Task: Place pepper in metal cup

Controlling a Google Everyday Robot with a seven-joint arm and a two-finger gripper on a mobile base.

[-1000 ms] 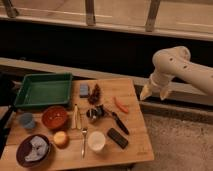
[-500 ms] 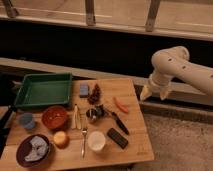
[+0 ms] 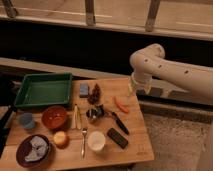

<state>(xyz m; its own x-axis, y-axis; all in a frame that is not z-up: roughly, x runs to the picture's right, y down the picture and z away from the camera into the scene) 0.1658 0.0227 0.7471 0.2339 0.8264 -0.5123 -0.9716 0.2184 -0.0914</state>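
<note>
White cup [image 3: 96, 141] sits low centre on the wooden table [image 3: 134, 144]. Metal cup [image 3: 93, 114] stands mid-table. Pepper [image 3: 120, 105] lies just right of it, not touching. Gripper [image 3: 133, 91] hangs up-right of the pepper, at the table's right edge; how far open cannot be told, but it is holding nothing.

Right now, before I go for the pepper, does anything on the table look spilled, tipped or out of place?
Nothing stands out. The pepper lies on the table, apart from the metal cup to its left; the gripper hangs by the table's far right corner.
</note>
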